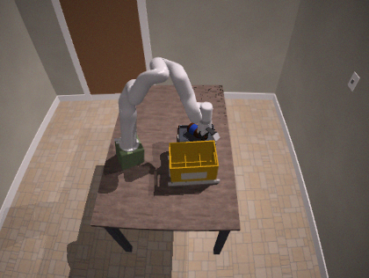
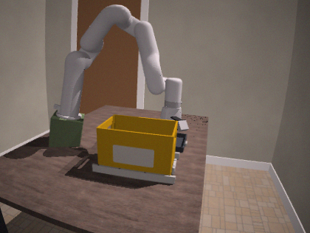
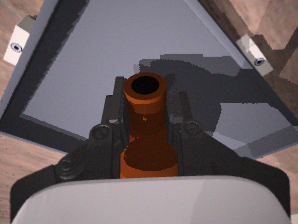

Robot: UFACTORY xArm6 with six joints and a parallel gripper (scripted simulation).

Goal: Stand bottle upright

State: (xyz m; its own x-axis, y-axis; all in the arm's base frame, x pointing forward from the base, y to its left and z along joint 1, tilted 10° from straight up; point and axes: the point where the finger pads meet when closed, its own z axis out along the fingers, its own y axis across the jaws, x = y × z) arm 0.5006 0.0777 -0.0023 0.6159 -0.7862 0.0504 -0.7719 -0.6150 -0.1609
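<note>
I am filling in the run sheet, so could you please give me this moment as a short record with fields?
gripper: shut on the bottle's neck
bottle: brown, mouth pointing toward the wrist camera, over the tray
tray: grey, on the table behind the crate
crate: yellow, open-topped, level on its pale base
table: dark wood
arm base: green block
</note>
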